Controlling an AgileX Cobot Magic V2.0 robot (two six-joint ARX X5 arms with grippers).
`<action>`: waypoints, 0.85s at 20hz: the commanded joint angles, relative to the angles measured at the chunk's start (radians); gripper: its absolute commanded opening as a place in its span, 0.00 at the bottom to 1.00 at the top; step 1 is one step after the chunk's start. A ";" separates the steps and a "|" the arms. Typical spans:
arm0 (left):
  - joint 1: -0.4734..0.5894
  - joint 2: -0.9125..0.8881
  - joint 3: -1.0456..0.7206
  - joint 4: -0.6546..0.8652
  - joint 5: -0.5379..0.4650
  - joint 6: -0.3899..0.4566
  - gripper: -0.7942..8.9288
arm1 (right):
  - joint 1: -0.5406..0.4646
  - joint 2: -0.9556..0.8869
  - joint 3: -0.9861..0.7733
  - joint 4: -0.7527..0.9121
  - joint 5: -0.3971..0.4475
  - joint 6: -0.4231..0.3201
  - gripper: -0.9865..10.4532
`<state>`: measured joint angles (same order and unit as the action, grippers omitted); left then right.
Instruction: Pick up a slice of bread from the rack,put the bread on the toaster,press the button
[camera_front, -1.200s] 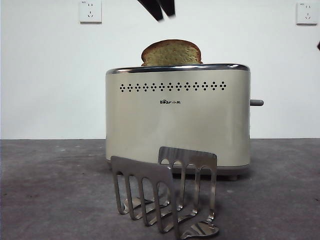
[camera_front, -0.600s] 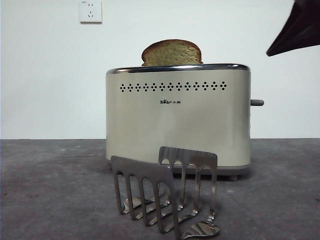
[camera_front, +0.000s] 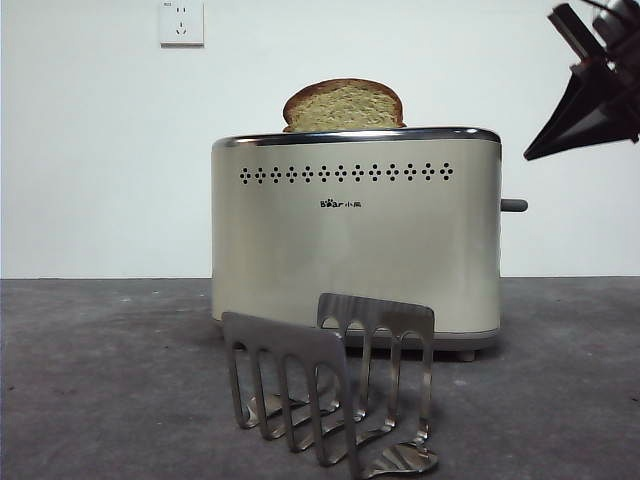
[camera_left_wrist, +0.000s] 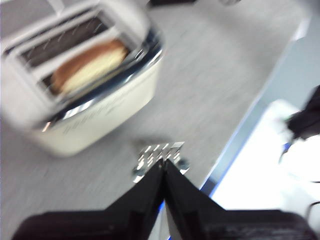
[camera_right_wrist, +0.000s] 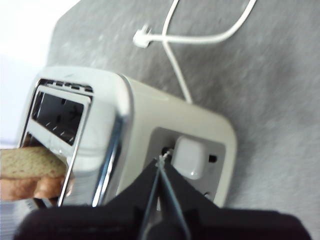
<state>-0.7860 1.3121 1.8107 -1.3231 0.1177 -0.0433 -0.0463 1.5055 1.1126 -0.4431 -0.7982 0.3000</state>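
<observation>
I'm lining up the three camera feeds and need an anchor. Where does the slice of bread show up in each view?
Front view: the slice of bread pokes up from the toaster, upper centre.
Left wrist view: blurred, in one of the toaster's slots, upper left.
Right wrist view: only part shows, at the left edge.
Shared landmark: the toaster's chrome top rim, in all three.

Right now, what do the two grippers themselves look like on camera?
Both are matte black. The left gripper shows two wedge-shaped jaws tapering to a point from a broad black base. The right gripper looks the same, with a thin pale edge along its jaws; in the front view it is a dark angular wedge.
</observation>
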 joint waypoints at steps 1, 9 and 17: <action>0.000 -0.029 -0.067 0.003 -0.062 -0.055 0.07 | 0.005 0.050 0.004 0.018 -0.029 -0.002 0.08; 0.000 -0.114 -0.287 0.003 -0.168 -0.125 0.07 | 0.006 0.121 0.004 0.024 -0.020 -0.010 0.08; 0.000 -0.119 -0.291 0.003 -0.175 -0.144 0.07 | 0.008 0.162 0.004 0.013 0.014 -0.019 0.08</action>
<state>-0.7860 1.1999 1.5276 -1.3231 -0.0544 -0.1776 -0.0402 1.6466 1.1217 -0.4213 -0.8005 0.2955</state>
